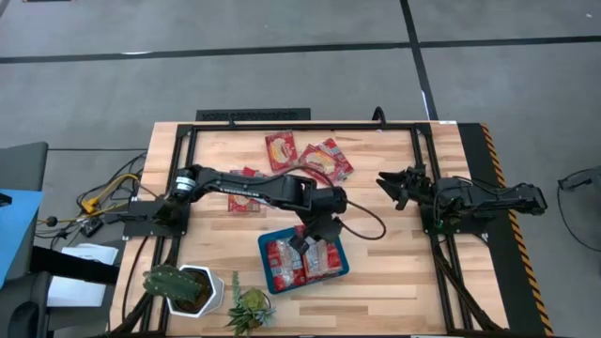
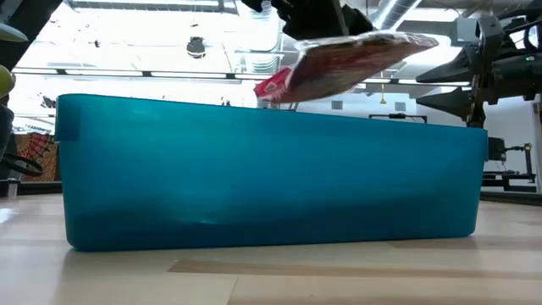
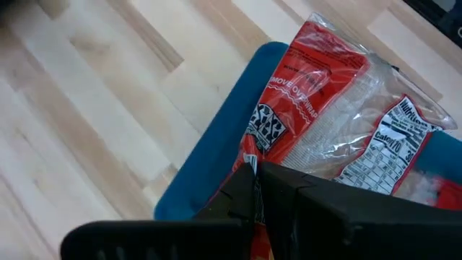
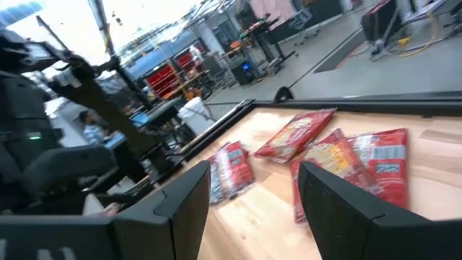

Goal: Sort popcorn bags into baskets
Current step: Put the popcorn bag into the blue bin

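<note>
My left gripper (image 1: 311,238) hangs over the teal tray (image 1: 267,279), shut on a red popcorn packet (image 2: 356,52) that shows above the tray's near wall (image 2: 254,178) in the low view. Two more packets (image 1: 282,261) lie flat inside the tray. At least four others rest on the table: three toward the far edge (image 1: 280,148) (image 1: 328,158) and at least one by the left arm (image 1: 246,193). My right gripper (image 1: 394,185) waits open above the table's right part, pointing toward the packets (image 4: 297,134). My left gripper (image 3: 256,177) pinches the packet between its two fingers at the red edge (image 3: 249,155) of one end, coming from above. The packet is lifted clear over the tray and tilted, one end (image 2: 273,85) lower than the other (image 2: 415,38).
A white pot with a cactus (image 1: 178,286) and a small green plant (image 1: 249,310) stand at the table's near left. A black frame (image 1: 282,125) runs around the work area. Bare wood lies between the tray and the right arm (image 1: 385,253).
</note>
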### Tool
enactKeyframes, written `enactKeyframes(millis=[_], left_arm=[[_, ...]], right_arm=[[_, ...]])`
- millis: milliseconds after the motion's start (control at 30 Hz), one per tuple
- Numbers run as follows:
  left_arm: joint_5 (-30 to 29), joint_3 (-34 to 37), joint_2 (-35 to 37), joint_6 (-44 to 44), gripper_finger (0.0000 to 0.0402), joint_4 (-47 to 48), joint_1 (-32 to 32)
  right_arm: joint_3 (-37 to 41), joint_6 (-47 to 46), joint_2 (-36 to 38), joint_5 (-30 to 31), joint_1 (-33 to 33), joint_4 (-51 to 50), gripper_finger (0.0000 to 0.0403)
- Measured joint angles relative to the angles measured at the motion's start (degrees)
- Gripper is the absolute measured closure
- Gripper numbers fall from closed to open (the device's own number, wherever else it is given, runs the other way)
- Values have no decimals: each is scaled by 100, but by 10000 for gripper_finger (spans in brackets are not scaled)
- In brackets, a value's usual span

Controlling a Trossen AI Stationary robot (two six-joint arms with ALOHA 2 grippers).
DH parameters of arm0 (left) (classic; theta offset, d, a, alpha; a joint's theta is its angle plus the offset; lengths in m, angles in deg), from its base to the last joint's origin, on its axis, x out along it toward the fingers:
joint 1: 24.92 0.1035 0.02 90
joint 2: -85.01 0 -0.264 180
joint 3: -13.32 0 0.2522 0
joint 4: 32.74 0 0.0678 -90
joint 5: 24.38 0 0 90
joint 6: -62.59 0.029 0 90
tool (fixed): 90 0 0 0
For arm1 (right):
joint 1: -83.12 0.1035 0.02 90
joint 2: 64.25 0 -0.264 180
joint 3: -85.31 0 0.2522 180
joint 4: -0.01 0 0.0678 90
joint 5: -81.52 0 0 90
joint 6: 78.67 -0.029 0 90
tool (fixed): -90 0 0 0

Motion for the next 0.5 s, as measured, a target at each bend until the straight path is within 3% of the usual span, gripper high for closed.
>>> enactKeyframes(millis=[500], left_arm=[[-264, 392, -18, 230, 401, -701, 2]], right_arm=[[0, -4, -2, -116, 0, -9, 168]])
